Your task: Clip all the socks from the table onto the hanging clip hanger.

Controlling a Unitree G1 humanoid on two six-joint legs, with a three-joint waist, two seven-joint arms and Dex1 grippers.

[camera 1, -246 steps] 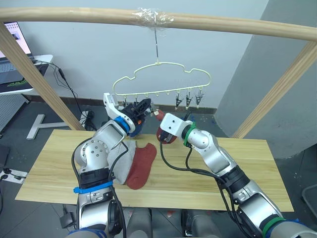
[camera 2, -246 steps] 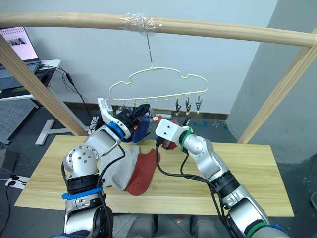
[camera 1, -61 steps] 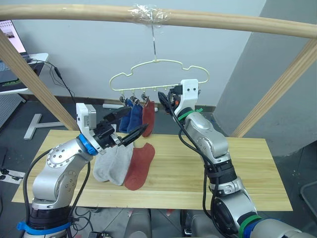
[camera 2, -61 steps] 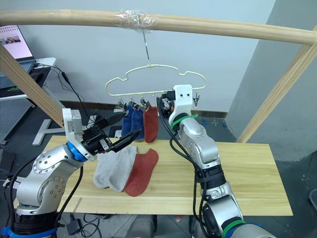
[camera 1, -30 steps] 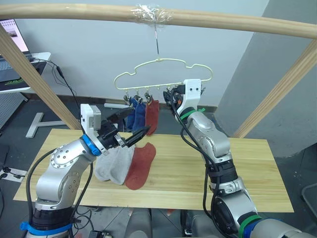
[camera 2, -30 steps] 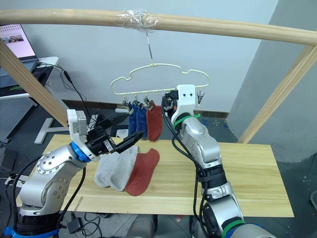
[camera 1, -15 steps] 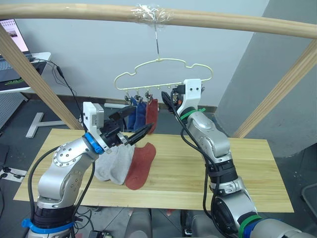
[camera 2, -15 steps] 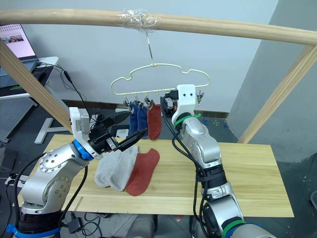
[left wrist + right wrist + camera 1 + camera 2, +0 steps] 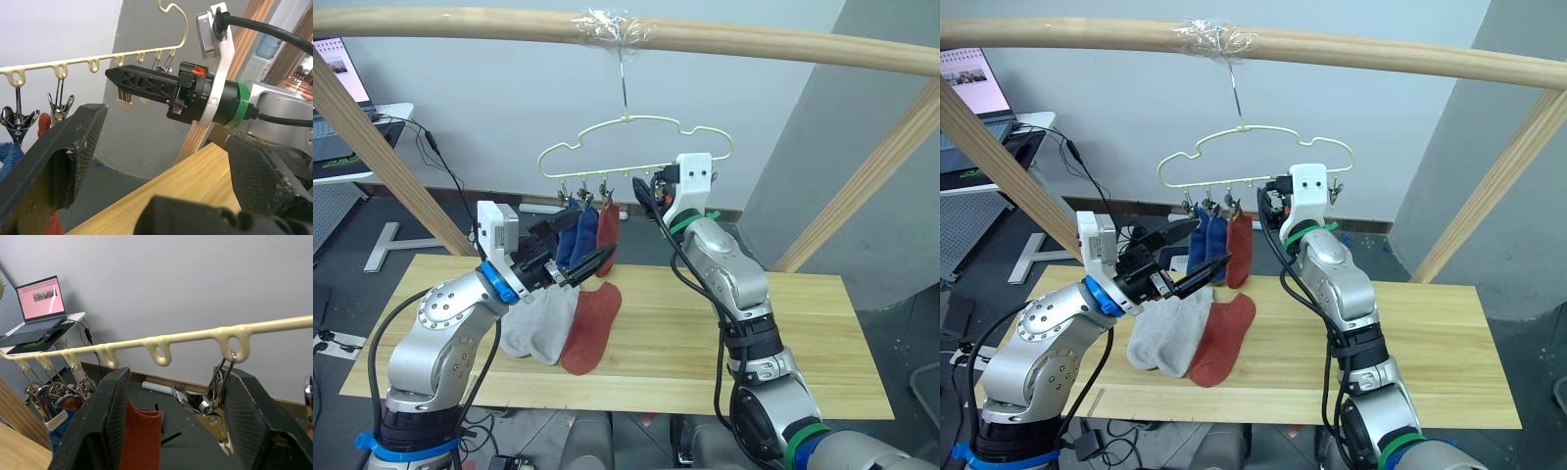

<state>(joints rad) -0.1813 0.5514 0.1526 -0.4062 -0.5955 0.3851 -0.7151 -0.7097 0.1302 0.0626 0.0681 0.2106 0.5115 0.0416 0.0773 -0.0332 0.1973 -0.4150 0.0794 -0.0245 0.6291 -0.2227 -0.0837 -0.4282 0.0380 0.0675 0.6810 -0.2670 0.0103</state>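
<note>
The pale yellow clip hanger (image 9: 628,145) hangs by its hook from the top pole. Two blue socks (image 9: 574,239) and one rust red sock (image 9: 608,225) hang from its left clips. On the table (image 9: 783,343) lie two light grey socks (image 9: 530,325), overlapping, and a red sock (image 9: 589,317). My left gripper (image 9: 590,236) is open, raised just in front of the hanging socks and holding nothing. My right gripper (image 9: 178,377) is open below the hanger's bar, next to an empty metal clip (image 9: 211,404).
A slanted wooden pole (image 9: 382,147) stands at the left and another (image 9: 862,176) at the right, under the top pole (image 9: 754,44). A laptop (image 9: 333,108) sits on a side table at the far left. Bare tabletop lies to the right of the socks.
My left gripper has lifted a little toward the hanging socks. The hanging socks have swung slightly left. My right gripper has risen toward the hanger's bar.
</note>
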